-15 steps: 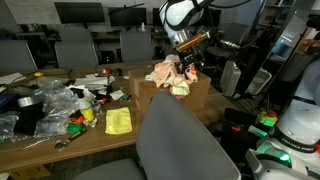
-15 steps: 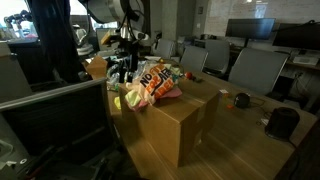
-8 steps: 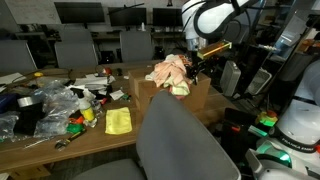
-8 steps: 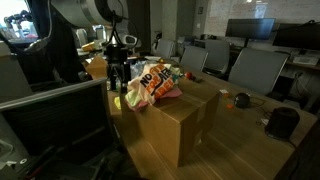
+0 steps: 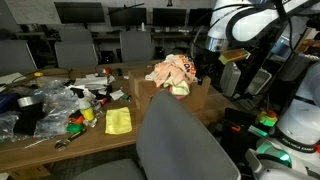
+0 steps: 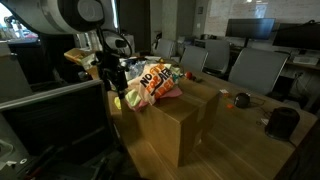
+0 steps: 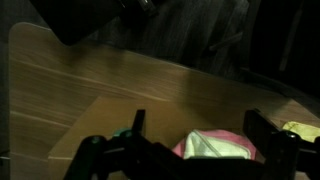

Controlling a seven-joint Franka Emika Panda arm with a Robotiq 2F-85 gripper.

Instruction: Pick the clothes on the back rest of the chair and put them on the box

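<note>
A bundle of pink, orange and yellow clothes point(image 5: 171, 72) lies on top of the cardboard box point(image 5: 200, 98), seen in both exterior views; the clothes point(image 6: 152, 82) and box point(image 6: 180, 125) also show from the other side. The gripper point(image 5: 207, 62) hangs open and empty beside the box, apart from the clothes; it also shows in an exterior view point(image 6: 112, 72). In the wrist view the gripper point(image 7: 197, 122) has its fingers spread wide with nothing between them, and a pink and pale piece of cloth point(image 7: 222, 148) lies below. The grey chair back rest point(image 5: 185, 140) in the foreground is bare.
A wooden table point(image 5: 60, 138) carries plastic bags, tools and a yellow cloth point(image 5: 118, 121). Office chairs point(image 5: 75, 47) and monitors stand behind. Another chair point(image 6: 255, 70) and a dark object point(image 6: 283, 122) sit near the box.
The gripper has moved away from the clothes on the box, sideways and past the box's edge. The clothes stay on the box.
</note>
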